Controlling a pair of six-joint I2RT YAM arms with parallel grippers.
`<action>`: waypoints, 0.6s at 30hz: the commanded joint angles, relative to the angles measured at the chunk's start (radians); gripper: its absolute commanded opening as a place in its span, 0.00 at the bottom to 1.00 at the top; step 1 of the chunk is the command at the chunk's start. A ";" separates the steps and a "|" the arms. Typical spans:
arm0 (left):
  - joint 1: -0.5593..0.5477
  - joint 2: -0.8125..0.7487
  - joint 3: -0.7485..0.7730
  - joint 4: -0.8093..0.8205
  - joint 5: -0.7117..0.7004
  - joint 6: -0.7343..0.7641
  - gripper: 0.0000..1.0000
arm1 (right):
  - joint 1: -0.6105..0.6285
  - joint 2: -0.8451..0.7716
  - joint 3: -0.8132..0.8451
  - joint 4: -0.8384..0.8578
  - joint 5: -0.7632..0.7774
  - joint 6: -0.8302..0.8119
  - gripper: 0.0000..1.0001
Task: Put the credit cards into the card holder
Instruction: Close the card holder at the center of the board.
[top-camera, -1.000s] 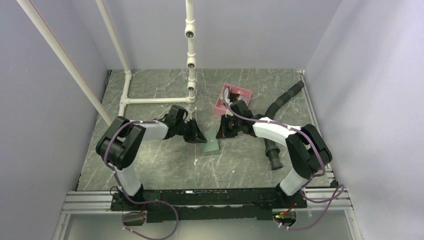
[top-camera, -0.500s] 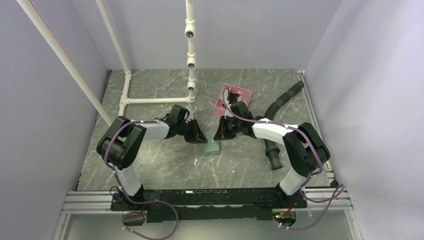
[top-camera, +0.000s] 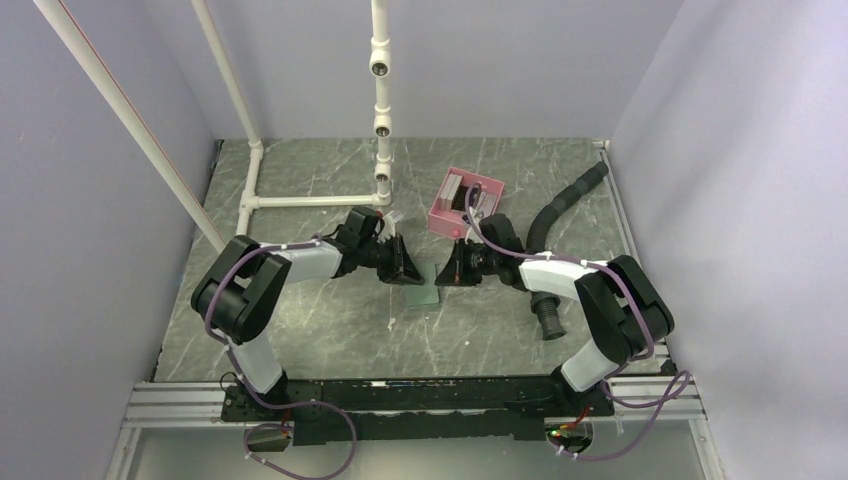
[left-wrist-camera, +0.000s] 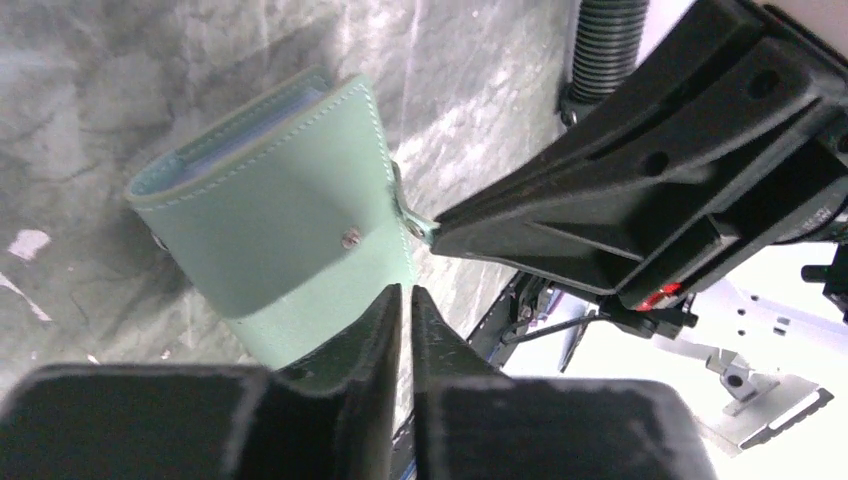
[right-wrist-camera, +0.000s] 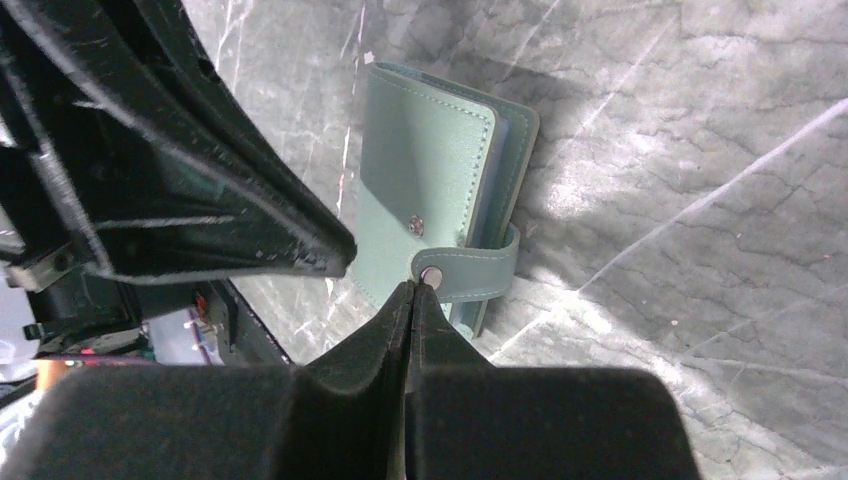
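The closed grey-green card holder (top-camera: 424, 297) lies flat on the marble-patterned worktop (top-camera: 330, 330) between the two arms, with the pink tray (top-camera: 443, 220) a little way behind it. The right hand (right-wrist-camera: 412, 290) has its fingers pressed together at the end of the snap tab (right-wrist-camera: 470, 275) and appears to be pinching it, lifted off the cover. The left hand (left-wrist-camera: 405, 293) is closed too, its tips held just above the holder, near the right hand.
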 joint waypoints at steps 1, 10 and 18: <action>0.000 0.064 0.038 -0.069 -0.066 0.033 0.08 | -0.020 -0.030 -0.044 0.172 -0.095 0.059 0.00; 0.000 0.110 -0.001 -0.105 -0.146 0.069 0.02 | -0.062 -0.019 -0.086 0.300 -0.190 0.112 0.00; -0.004 0.109 0.004 -0.106 -0.155 0.071 0.02 | -0.061 0.064 -0.047 0.329 -0.251 0.117 0.00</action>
